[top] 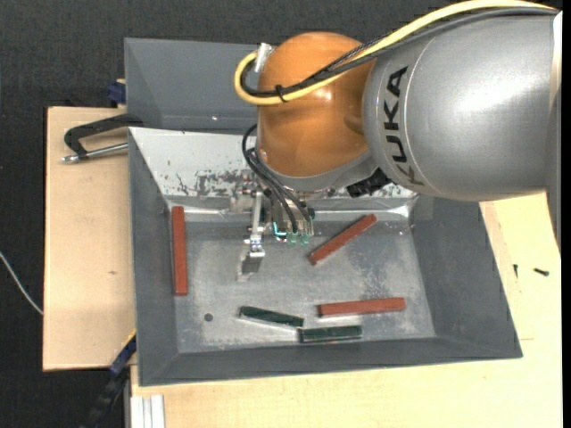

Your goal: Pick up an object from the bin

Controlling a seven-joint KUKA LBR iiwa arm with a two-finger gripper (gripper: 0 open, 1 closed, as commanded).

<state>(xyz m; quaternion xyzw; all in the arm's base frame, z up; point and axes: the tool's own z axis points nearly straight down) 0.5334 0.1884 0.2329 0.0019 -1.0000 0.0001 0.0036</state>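
Observation:
My gripper (253,253) hangs below the orange wrist cover over bare bin floor, left of the middle. A red-brown stick (342,239) lies tilted to its right, about a hand's width away. Along the bin's left side another red-brown stick (179,250) lies lengthwise, apart from the gripper. Below the gripper, near the front wall, lies a dark green stick (270,316). No thing is touching the gripper.
A third red-brown stick (361,307) lies flat at the front right, with a second dark green stick (330,333) just below it against the front wall. A small dark speck (209,317) sits at the front left. The arm and its cover hide the bin's back right.

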